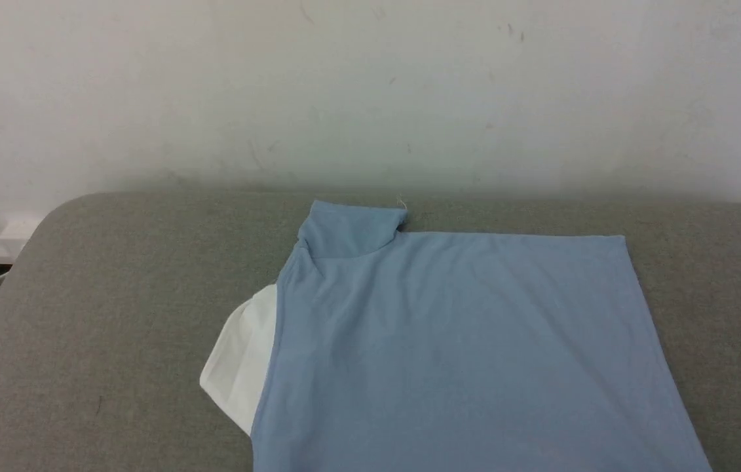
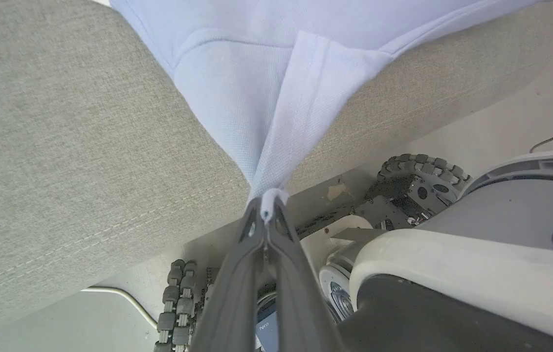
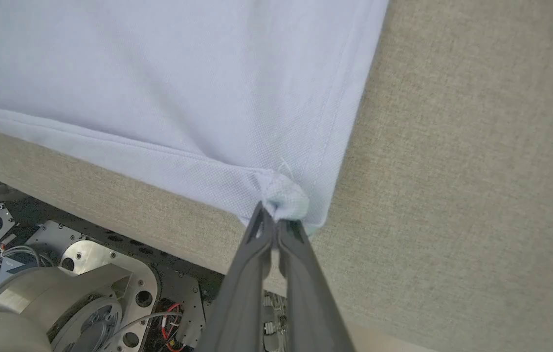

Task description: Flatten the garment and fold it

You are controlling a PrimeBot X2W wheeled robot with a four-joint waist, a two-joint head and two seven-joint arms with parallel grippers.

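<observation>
Spread over the grey worktop [image 1: 114,314] toward its near edge: garment [image 1: 462,341], white collar [image 1: 239,360] leftward, one sleeve [image 1: 350,226] at the far side. Clamped shut at the near edge: left fingers [image 2: 244,254] on a stitched fold, perhaps the other sleeve's cuff; right fingers [image 3: 249,264] on a bunched hem corner. Called for, by judgement: an even, low pull apart on both holds, to flatten creases before any fold.

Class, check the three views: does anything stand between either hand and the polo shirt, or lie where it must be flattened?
Nothing visible does. The left hand and the right hand are each shut on a pinch of the polo shirt at its near edge. The grey surface around it shows no other object.
</observation>
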